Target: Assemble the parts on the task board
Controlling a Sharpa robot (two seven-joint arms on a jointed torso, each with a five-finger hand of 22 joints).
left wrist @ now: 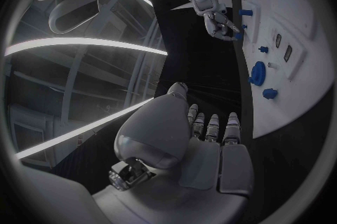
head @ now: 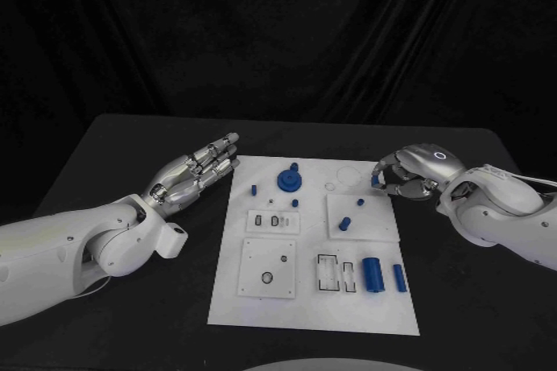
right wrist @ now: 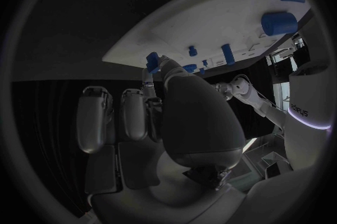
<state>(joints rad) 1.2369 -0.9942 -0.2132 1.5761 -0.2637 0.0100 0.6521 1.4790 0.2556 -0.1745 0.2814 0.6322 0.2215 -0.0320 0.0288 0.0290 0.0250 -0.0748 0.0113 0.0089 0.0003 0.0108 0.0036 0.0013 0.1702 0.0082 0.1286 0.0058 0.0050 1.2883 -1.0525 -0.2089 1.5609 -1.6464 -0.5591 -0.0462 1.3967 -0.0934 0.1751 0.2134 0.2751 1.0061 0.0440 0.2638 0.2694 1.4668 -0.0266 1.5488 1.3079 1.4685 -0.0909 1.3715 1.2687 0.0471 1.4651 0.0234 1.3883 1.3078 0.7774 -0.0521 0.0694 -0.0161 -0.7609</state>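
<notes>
The white task board [head: 311, 307] lies in the middle of the black table. On it stand a blue gear [head: 288, 180], small blue pegs [head: 344, 223] and, near the front, two blue cylinders [head: 372, 274]. My right hand [head: 412, 174] hovers over the board's far right corner and pinches a small blue part [head: 377, 178] between thumb and a finger; the right wrist view shows that part [right wrist: 152, 61] at the fingertips above the board [right wrist: 210, 16]. My left hand [head: 197, 174] is held flat beside the board's far left corner, fingers spread, holding nothing. The left wrist view shows its palm [left wrist: 210, 145], the gear [left wrist: 258, 72] and the right hand [left wrist: 221, 24].
Raised white blocks with slots and holes [head: 267, 268] sit on the board's left and middle. Two empty black-framed slots [head: 328, 273] lie next to the cylinders. Black tabletop [head: 464, 307] runs around the board on all sides, with a dark curtain behind.
</notes>
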